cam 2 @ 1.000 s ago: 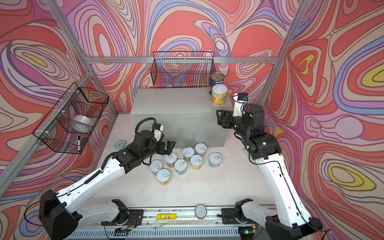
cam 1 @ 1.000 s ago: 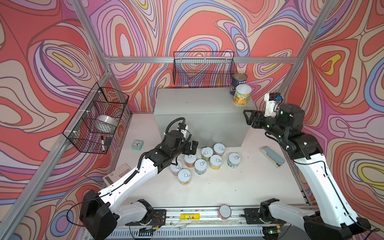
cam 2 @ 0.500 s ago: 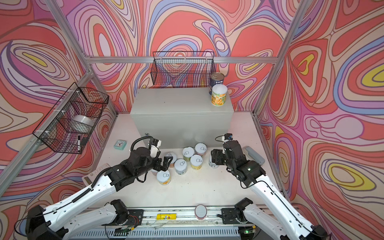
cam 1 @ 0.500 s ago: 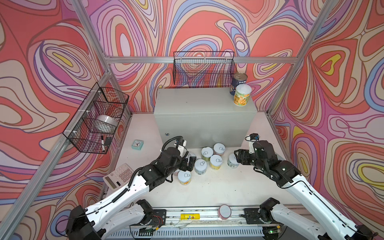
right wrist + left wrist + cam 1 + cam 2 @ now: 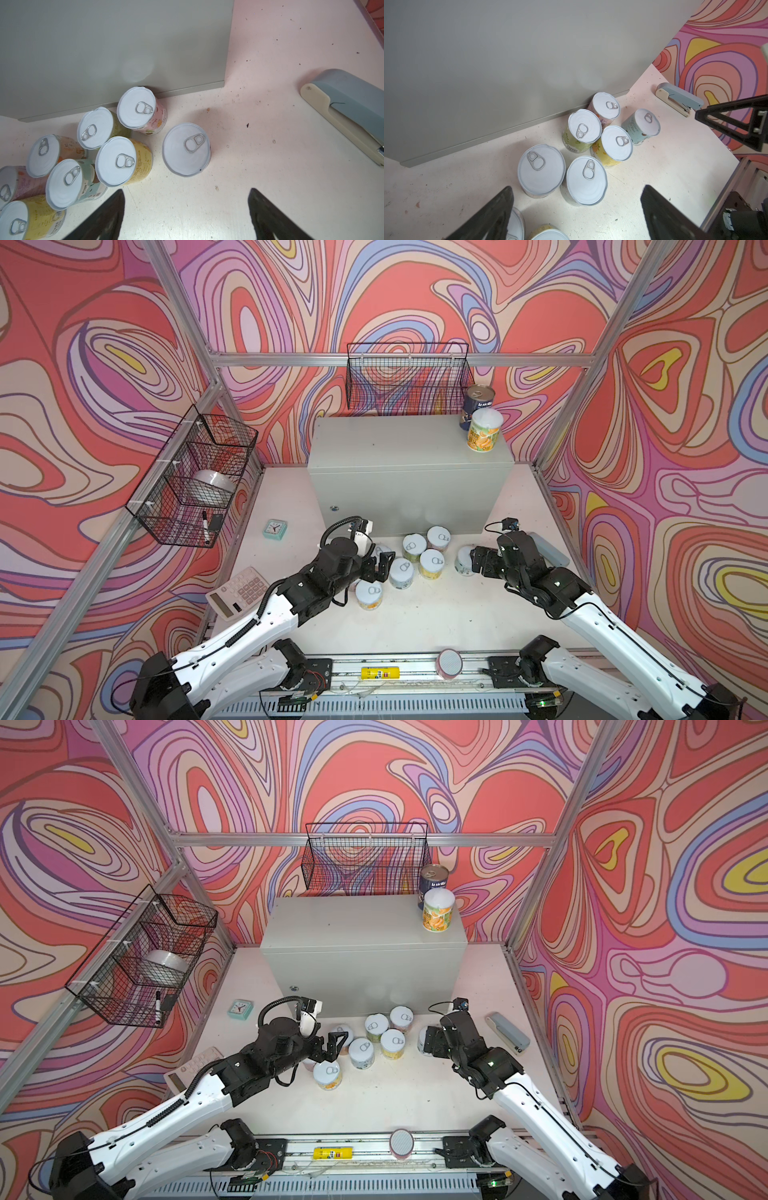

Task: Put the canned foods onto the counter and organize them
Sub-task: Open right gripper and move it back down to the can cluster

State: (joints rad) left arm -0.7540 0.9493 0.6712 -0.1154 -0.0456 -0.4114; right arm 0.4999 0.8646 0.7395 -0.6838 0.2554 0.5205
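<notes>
Swirl-patterned walls (image 5: 415, 290), white tabletop (image 5: 436, 622), aluminium frame (image 5: 291, 359)

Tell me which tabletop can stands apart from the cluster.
The teal-labelled can, standing alone directly in front of the open right gripper; the other cans on the tabletop crowd together beside it.

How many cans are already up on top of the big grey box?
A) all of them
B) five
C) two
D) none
C: only the dark-blue can and the orange-fruit can stand on top of the grey box; the other cans are down on the table.
</notes>
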